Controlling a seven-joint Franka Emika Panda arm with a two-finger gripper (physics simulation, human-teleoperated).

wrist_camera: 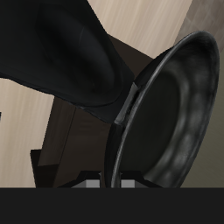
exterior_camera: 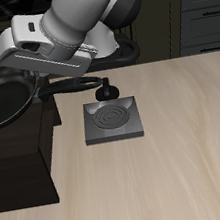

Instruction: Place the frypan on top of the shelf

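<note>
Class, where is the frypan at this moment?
In the exterior view the frypan is over the shelf, its handle pointing toward the grey stove plate; whether it rests there is unclear.

A square grey stove plate (exterior_camera: 115, 119) with a spiral coil lies on the pale wooden tabletop (exterior_camera: 181, 161). A small black knob (exterior_camera: 105, 88) stands at the plate's back edge. Dark drawer cabinets (exterior_camera: 199, 11) stand behind the tabletop.

Behind my light wood-grain counter (exterior_camera: 181, 161) stand dark drawer cabinets (exterior_camera: 199, 11) with pale bar handles, under soft, even light without harsh shadows.
</note>
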